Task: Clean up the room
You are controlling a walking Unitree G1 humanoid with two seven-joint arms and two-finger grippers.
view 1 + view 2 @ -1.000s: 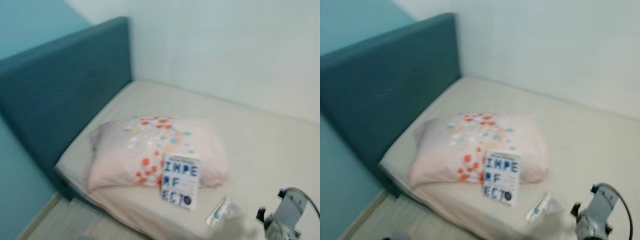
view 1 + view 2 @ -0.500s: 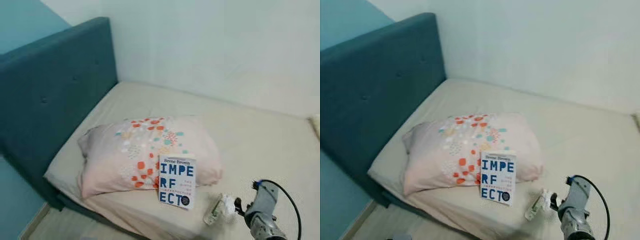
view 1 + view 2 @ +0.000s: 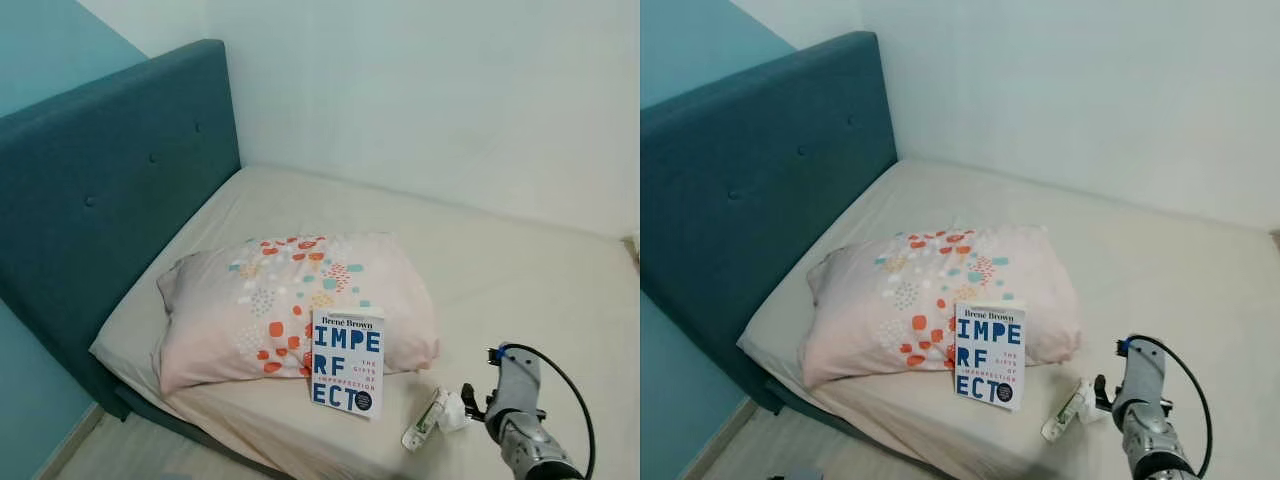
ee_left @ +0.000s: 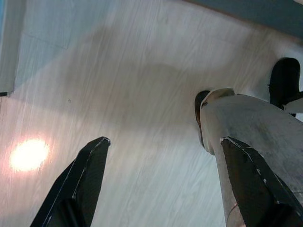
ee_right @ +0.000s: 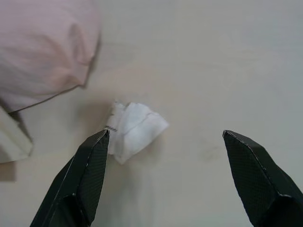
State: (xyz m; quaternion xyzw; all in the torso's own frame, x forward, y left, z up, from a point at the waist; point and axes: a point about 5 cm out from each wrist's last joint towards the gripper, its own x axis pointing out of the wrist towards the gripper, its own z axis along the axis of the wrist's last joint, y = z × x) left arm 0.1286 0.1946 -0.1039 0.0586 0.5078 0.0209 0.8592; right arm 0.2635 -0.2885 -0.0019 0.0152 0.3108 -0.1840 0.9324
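- Crumpled white paper scrap (image 5: 135, 130): on the beige bed sheet (image 3: 520, 280), just beside the lower corner of the pink floral pillow (image 3: 295, 300), next to a small white wrapper with green print (image 3: 424, 420). Unmoved against the pillow compared with a second ago.
- Right end effector (image 5: 168, 182): black fingers spread wide, nothing held; hovering above the scrap, one fingertip (image 5: 97, 146) over the scrap's edge as seen from the wrist, contact not determinable. Silver right arm (image 3: 515, 420) now closer to the scrap than a second ago, when well apart from it and lower in the head view.
- Head view: sharper than a second ago and shifted; taken as camera settling, walking likely over.
- White paperback with blue block lettering (image 3: 346, 362): propped upright against the front of the pillow, position against the pillow unchanged.
- Left end effector (image 4: 163, 182): fingers apart, empty, hanging over pale wood floor (image 4: 118, 85).
- Teal padded headboard (image 3: 110, 190): behind the pillow, as before.
- Meaning for task: approach judged nearly complete; scrap judged first pickup; centring over the scrap, descent and closing not yet done.
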